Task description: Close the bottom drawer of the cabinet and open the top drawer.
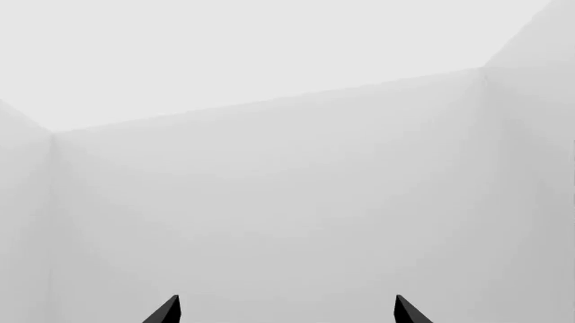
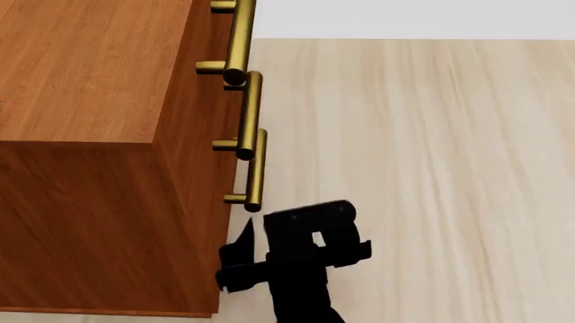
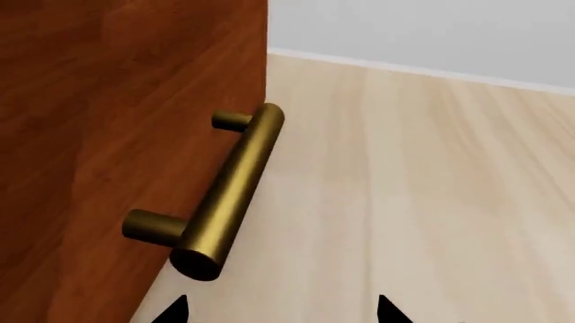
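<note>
The cabinet fills the left of the head view, its front facing right. Three brass handles are stacked there: the top drawer's, the middle one's and the bottom drawer's. All three drawer fronts look flush with the cabinet. My right gripper is open and empty, just below and in front of the bottom handle, not touching it. In the right wrist view that handle lies just ahead of the open gripper. My left gripper is open and empty, facing bare white walls; it is out of the head view.
Pale wooden floor stretches to the right of the cabinet up to a white wall. The left wrist view shows only a white room corner.
</note>
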Tool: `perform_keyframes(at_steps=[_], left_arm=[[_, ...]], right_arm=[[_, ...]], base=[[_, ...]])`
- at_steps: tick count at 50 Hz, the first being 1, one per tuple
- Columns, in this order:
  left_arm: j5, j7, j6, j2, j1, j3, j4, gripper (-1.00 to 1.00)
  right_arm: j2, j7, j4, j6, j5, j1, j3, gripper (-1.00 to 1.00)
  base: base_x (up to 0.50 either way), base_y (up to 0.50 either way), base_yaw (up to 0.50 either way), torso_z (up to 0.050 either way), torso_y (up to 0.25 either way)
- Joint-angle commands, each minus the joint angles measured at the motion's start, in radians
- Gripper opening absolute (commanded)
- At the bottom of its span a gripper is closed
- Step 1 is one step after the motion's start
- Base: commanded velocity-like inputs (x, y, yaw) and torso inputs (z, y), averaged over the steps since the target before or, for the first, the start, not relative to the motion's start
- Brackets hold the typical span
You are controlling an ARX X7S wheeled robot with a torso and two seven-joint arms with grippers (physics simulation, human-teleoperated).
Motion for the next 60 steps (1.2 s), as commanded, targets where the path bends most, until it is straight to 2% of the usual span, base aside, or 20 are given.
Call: perform_keyframes(at_steps=[1, 10, 22, 30, 46, 50, 60], left_arm=[[-0.008, -0.007, -0.002, 0.0, -0.004, 0.006, 0.004, 1.0], [-0.006, -0.012, 0.004, 0.002, -0.011, 0.023, -0.003, 1.0], [-0.008, -0.015, 0.013, 0.005, -0.018, 0.035, -0.012, 1.0], [-0.013, -0.02, 0.012, 0.002, -0.016, 0.037, -0.006, 1.0], [-0.019, -0.027, 0.007, -0.001, -0.033, 0.05, -0.008, 1.0], [-0.021, -0.029, 0.006, -0.001, -0.036, 0.053, -0.008, 1.0], [-0.025, -0.031, 0.003, -0.004, -0.049, 0.06, -0.013, 1.0]], right_arm=[[0.036, 0.05, -0.187, 0.033, 0.091, -0.043, -0.075, 1.0], [0.18, 0.132, -0.454, 0.099, 0.14, -0.139, -0.042, 1.0], [0.292, 0.212, -0.625, 0.128, 0.194, -0.2, 0.029, 1.0], [0.32, 0.237, -0.691, 0.094, 0.293, -0.264, 0.114, 1.0], [0.344, 0.32, -0.874, 0.106, 0.542, -0.291, 0.266, 1.0], [0.336, 0.336, -0.926, 0.123, 0.688, -0.261, 0.317, 1.0], [0.295, 0.403, -0.948, 0.12, 0.824, -0.193, 0.38, 1.0]], base=[[0.0, 0.0, 0.0, 0.0, 0.0], [0.0, 0.0, 0.0, 0.0, 0.0], [0.0, 0.0, 0.0, 0.0, 0.0], [0.0, 0.0, 0.0, 0.0, 0.0], [0.0, 0.0, 0.0, 0.0, 0.0], [0.0, 0.0, 0.0, 0.0, 0.0], [0.0, 0.0, 0.0, 0.0, 0.0]])
